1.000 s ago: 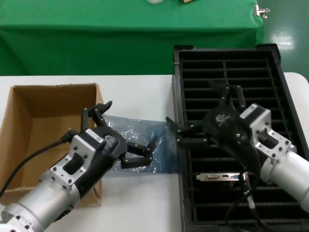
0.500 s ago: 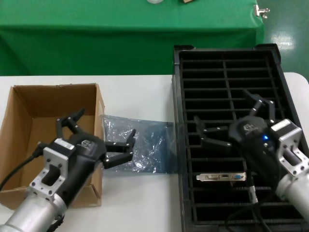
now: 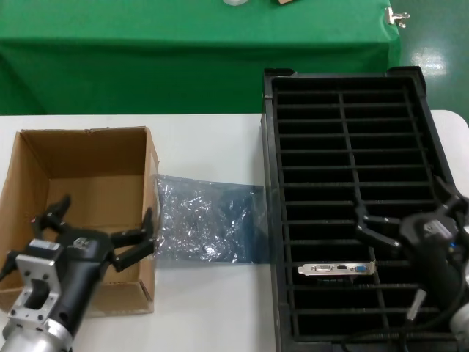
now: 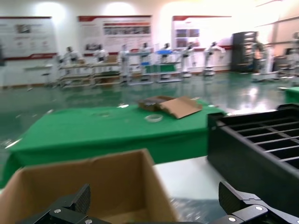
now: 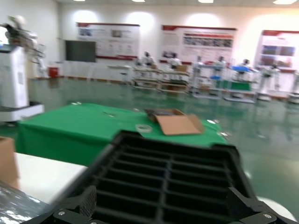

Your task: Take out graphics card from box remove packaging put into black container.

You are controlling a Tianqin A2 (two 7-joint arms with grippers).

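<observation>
- Both arms have pulled back toward the robot since the earlier frames: the left claw (image 3: 99, 227), which a second ago hung over the bag, now sits low over the near part of the box; the right claw (image 3: 407, 220), which was over the middle of the tray, is now at the tray's near right corner.
- The left claw is open, fingers spread wide, holding nothing; one fingertip reaches over the box's right wall toward the bag without clearly touching it.
- The right claw is open too and empty, its fingers splayed above the slots.
- The card (image 3: 337, 268) stands on edge in a slot in the near part of the tray's left column, silver bracket with blue port facing up; it has not moved. It lies just beside and below the right claw, apart from it.
- The bag (image 3: 209, 220) lies flat and crinkled on the white counter (image 3: 205, 308) between box and tray, its right edge touching the tray's left wall.
- The box (image 3: 88, 158) is open-topped; nothing shows inside it but bare cardboard.
- The tray (image 3: 271, 183) holds only the card in the slots that are visible.
- Behind the counter stands a table with a green cloth (image 3: 146, 66).
</observation>
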